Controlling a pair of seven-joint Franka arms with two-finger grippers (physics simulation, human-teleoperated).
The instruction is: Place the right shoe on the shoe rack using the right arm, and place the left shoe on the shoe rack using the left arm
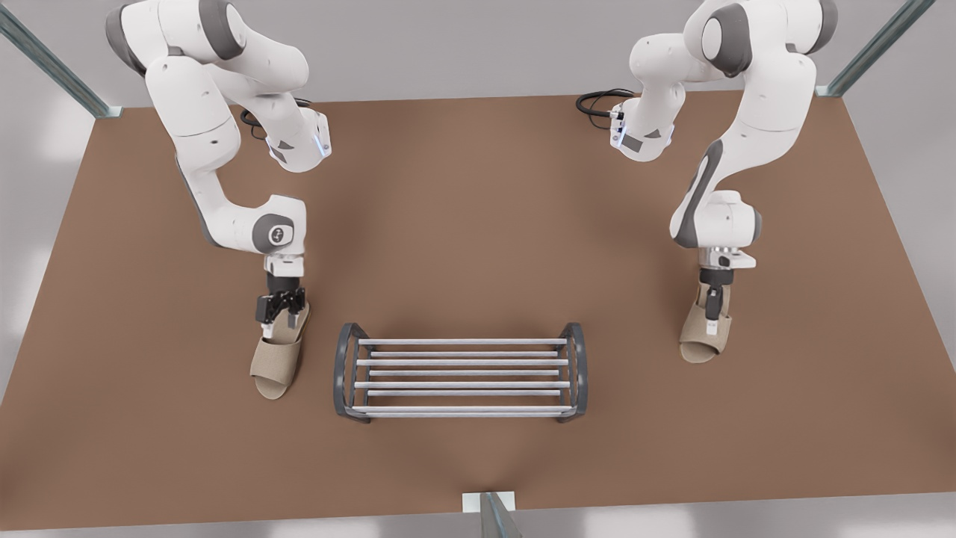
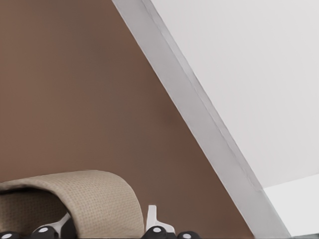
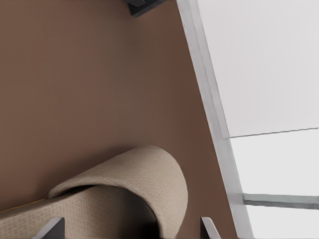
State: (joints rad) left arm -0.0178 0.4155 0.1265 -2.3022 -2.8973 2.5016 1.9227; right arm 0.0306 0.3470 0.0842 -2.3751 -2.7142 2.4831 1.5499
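The rack (image 1: pixel 461 371), pale grey bars between dark arched ends, stands mid-table. One beige open-toed slipper (image 1: pixel 278 366) lies flat at the front view's left of it, another (image 1: pixel 704 335) well off to its right, perhaps slightly raised.

We see two arms (image 1: pixel 202 112) with glossy white rounded shells and dark grey joint bands. Black cables (image 1: pixel 597 101) loop near the arms' bases, where small blue lights glow. Each end effector (image 1: pixel 280 314) is black, mounted below a white flange.
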